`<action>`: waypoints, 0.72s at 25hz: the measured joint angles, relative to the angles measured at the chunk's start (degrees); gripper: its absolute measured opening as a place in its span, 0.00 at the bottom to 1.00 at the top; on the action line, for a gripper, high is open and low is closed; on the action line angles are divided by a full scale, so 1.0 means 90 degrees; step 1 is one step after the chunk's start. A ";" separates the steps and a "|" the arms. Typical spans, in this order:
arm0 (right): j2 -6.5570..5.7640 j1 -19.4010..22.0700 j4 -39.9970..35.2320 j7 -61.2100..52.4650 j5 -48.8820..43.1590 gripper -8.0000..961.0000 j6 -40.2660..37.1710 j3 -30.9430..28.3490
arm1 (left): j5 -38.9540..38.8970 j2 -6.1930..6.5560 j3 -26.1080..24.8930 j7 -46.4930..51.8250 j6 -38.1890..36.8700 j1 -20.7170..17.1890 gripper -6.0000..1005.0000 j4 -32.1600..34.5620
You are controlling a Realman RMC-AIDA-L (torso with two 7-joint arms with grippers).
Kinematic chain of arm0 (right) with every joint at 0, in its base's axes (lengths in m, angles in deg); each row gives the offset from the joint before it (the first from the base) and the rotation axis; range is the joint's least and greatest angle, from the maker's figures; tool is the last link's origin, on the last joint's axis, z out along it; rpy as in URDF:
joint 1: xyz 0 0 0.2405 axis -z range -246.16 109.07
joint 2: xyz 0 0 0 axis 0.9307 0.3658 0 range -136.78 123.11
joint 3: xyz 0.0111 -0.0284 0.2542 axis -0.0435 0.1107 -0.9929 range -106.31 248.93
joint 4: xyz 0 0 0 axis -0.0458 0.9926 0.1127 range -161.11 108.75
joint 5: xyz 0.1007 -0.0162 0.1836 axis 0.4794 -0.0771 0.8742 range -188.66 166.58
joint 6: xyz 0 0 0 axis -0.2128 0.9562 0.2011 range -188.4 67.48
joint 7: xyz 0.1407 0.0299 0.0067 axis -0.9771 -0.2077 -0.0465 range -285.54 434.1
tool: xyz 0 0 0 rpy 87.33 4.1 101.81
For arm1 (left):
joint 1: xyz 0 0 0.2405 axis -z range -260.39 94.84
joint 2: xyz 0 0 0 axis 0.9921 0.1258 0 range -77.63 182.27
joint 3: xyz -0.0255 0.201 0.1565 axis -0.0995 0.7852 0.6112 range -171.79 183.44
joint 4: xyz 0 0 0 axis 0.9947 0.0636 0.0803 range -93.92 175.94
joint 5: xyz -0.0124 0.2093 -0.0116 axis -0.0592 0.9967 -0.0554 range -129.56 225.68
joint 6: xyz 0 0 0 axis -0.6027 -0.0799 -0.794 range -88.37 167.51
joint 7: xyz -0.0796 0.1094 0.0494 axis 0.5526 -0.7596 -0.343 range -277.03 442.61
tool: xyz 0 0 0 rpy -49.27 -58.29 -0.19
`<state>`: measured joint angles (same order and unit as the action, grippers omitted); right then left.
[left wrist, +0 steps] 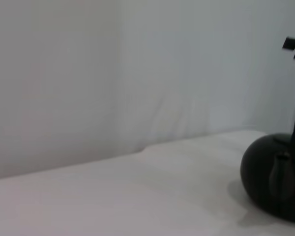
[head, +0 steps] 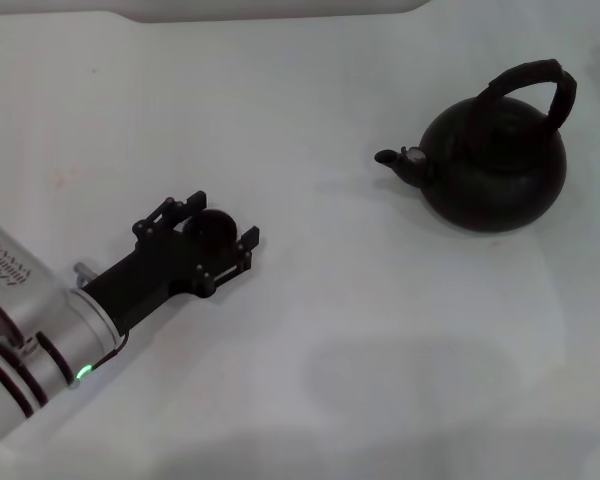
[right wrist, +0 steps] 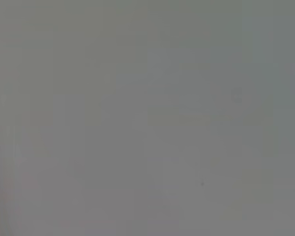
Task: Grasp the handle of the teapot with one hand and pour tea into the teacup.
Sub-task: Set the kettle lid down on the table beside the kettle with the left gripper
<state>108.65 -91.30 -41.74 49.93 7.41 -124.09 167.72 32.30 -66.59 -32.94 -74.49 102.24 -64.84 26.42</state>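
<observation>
The teapot stands at the back right of the white table, its spout pointing left and its arched handle upright. It also shows at the edge of the left wrist view. The tiny dark teacup sits on the table at the left, between the fingers of my left gripper. The jaws stand open on either side of the cup, low over the table. The cup is far left of the spout. My right gripper is out of view.
The table's far edge and a pale wall show behind. The right wrist view shows only a plain grey surface.
</observation>
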 joint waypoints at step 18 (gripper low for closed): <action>-0.0009 -0.0005 0.0000 0.0007 0.0000 0.91 -0.0023 -0.0010 | -0.0056 0.0015 -0.0638 -0.0015 0.1466 -0.0074 0.84 0.0342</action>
<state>108.57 -91.35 -41.74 49.99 7.41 -124.30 167.63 31.80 -66.45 -38.68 -74.63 115.43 -65.51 29.50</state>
